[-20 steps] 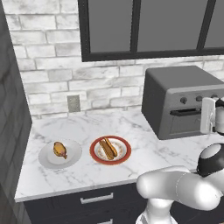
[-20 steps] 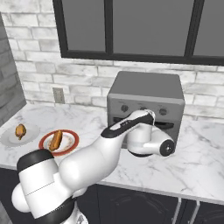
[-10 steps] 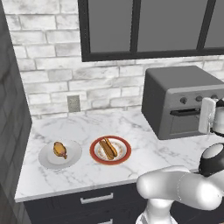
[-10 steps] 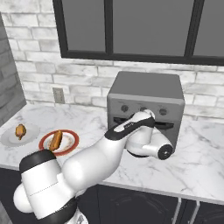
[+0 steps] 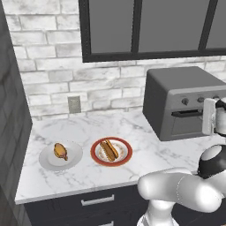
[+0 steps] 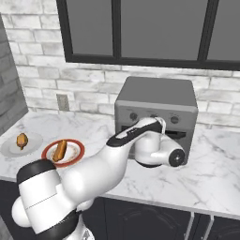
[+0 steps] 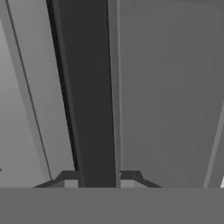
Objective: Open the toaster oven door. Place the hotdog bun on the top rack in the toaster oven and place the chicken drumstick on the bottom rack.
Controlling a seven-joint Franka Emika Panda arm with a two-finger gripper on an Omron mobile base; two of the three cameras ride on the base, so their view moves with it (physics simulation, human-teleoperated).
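The fingers (image 7: 97,178) are clenched on the black bar handle (image 7: 87,87) of the toaster oven door (image 5: 190,124), which is shut. The toaster oven (image 5: 185,101) stands on the marble counter (image 5: 88,172) at 3 o'clock in the left base view. At about 6 o'clock there, the hotdog bun (image 5: 109,149) lies on a red-rimmed plate (image 5: 97,158), and just beside it at 9 o'clock the chicken drumstick (image 5: 60,151) lies on a grey plate (image 5: 46,161).

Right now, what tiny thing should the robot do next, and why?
Probably pull the long black bar handle outward and down. The hand view shows the fingers closed on either side of it, and the flat grey toaster oven door looks shut, with the food waiting on its plates.
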